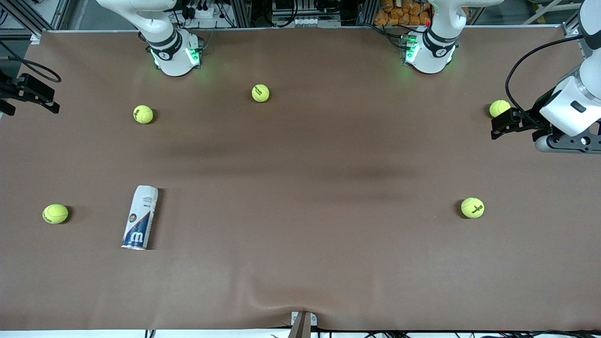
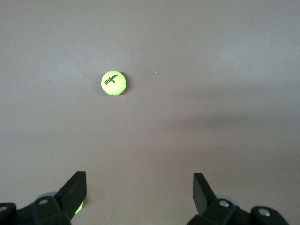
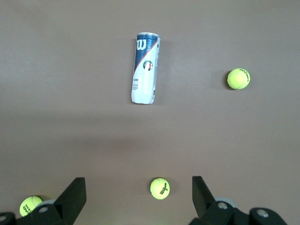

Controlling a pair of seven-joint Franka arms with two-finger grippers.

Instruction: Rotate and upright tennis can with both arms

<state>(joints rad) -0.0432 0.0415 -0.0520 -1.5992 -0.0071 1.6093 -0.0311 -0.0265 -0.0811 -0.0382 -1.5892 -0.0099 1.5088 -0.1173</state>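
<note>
Five yellow-green tennis balls and one tennis can lie on the brown table. Nearest the front camera is the tennis can, lying on its side toward the right arm's end of the table, its silvery end and navy "W" label pointing toward the camera and its white end pointing toward the robot bases. Just beside it, closer to the table's edge at that same end, sits the first ball, apart from the can. At about the same depth, toward the left arm's end, rests a second ball.

Farther from the camera come three more balls: a third ball, roughly in line with the can, a fourth ball near the middle of the table, and a fifth ball at the left arm's end.

Both arms wait, well apart from the can. The left gripper hangs over the table at its own end, next to the fifth ball, fingers spread wide and holding nothing. The right gripper is seen at the left edge of the front view and in its wrist view, its fingers likewise spread wide and empty, looking down on the can and three balls.
</note>
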